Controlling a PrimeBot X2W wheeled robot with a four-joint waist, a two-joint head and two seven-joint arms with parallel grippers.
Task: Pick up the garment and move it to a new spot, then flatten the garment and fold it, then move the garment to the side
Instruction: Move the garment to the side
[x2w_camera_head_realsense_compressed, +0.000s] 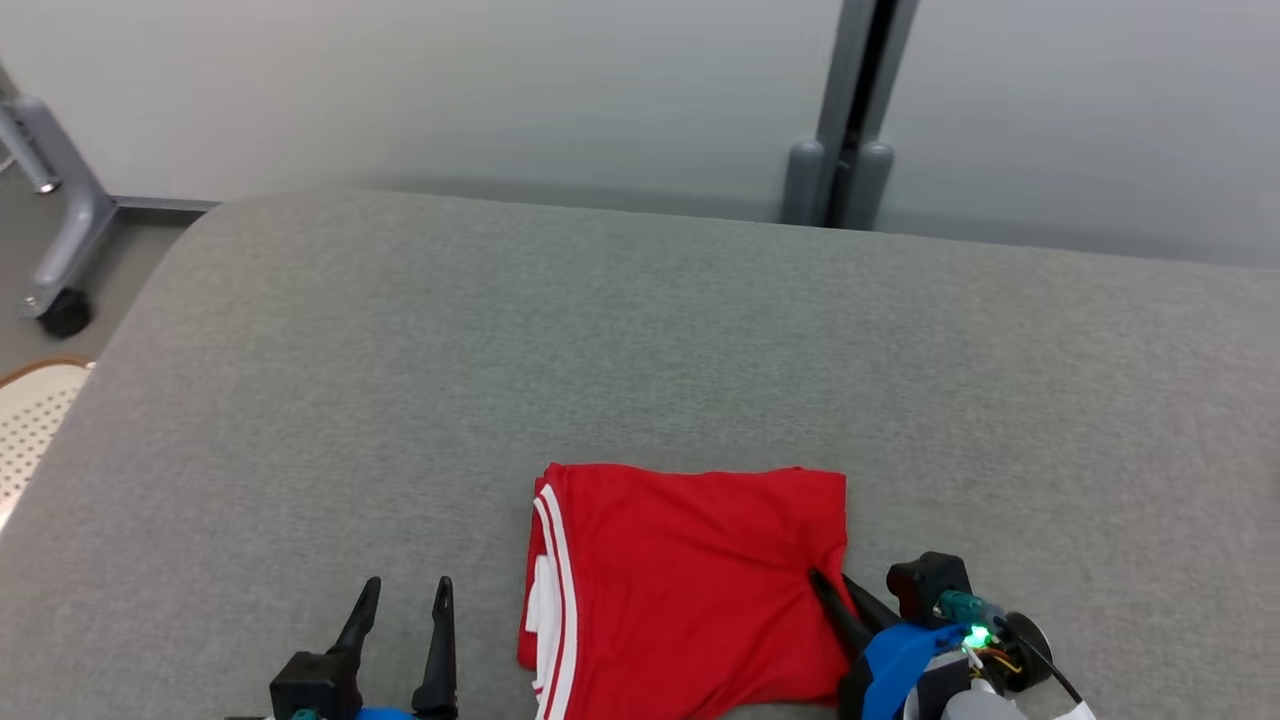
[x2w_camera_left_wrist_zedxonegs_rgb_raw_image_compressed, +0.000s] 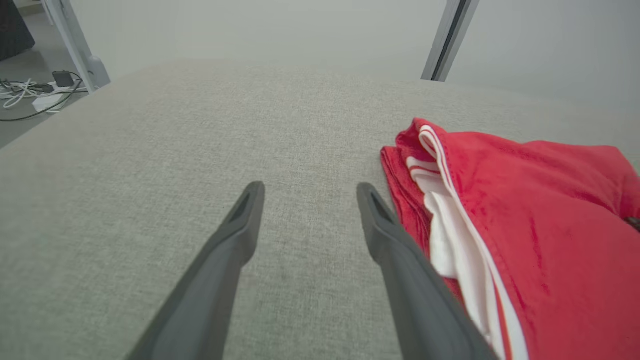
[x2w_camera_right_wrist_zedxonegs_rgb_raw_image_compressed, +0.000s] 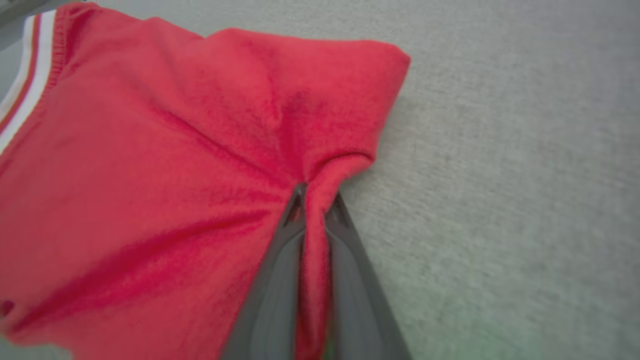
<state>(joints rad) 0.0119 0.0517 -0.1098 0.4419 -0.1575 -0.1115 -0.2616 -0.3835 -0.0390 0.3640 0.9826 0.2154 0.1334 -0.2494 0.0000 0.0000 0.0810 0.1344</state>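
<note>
The grey woven surface (x2w_camera_head_realsense_compressed: 640, 330) takes up most of the head view. Its rounded corner sits at the upper left and its far edge runs across the upper frame. A folded red garment (x2w_camera_head_realsense_compressed: 690, 580) lies flat on it at the lower centre, white stripes along its left edge, its right edge puckered into a ridge.

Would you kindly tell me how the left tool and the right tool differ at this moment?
The left tool stands wide open; the right tool is shut. The left tool holds nothing, above the grey surface beside the striped edge of the garment; the right tool pinches a fold at the garment's opposite edge. Both have two long dark fingers.
</note>
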